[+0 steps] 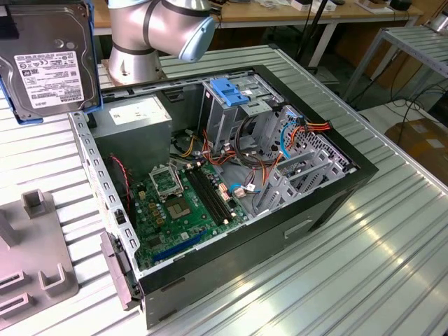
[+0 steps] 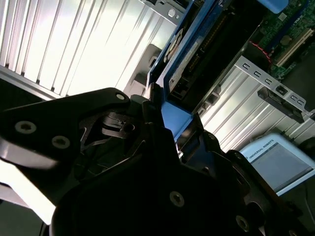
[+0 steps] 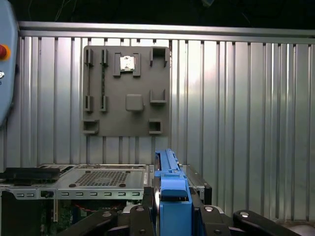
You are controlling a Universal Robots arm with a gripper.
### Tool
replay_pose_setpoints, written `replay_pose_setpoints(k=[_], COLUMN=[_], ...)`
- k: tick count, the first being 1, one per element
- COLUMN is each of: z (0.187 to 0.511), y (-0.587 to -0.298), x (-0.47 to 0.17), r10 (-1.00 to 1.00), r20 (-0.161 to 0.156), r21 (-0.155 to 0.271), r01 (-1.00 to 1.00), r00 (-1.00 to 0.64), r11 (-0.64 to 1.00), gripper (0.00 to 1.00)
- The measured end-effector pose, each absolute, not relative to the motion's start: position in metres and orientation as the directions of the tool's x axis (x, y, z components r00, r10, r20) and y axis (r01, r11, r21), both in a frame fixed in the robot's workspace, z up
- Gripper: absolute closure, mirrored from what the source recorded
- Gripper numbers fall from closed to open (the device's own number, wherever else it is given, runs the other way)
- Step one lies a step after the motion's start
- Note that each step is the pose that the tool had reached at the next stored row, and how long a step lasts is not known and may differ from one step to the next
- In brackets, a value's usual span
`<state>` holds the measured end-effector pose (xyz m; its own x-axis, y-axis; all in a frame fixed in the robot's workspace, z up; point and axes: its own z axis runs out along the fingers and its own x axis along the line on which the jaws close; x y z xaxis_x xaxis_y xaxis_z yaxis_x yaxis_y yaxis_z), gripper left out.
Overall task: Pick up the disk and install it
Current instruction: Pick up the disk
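The disk (image 1: 49, 63) hangs in the air at the exterior view's upper left, over the ribbed table beside the open computer case (image 1: 308, 210). Its dark face with the white label is turned to that camera, and blue rails run along its sides. In the first wrist view my gripper (image 3: 170, 219) is shut on the disk's blue rail (image 3: 167, 177), which stands edge-on between the black fingers (image 3: 140, 221). The second wrist view shows the same grip from the side, with the gripper (image 2: 170, 125) clamping the disk (image 2: 192, 49).
Inside the case are a green motherboard (image 1: 182, 203), a grey power supply box (image 1: 133, 115) and a metal drive cage with a blue handle (image 1: 231, 94), with cables around it. A grey fixture plate (image 1: 35, 273) lies on the table. The arm's base (image 1: 140, 42) stands behind the case.
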<state>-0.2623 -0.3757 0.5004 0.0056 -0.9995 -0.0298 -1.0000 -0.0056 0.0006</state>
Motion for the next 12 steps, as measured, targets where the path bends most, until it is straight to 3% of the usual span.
replay_pose_setpoints(k=[12], z=[0.5], y=[-0.376], x=[-0.236], r10=[-1.0], r20=[-0.025], r21=[0.0], r01=[-1.0], r00=[0.005], r11=[-0.005], gripper=[0.63])
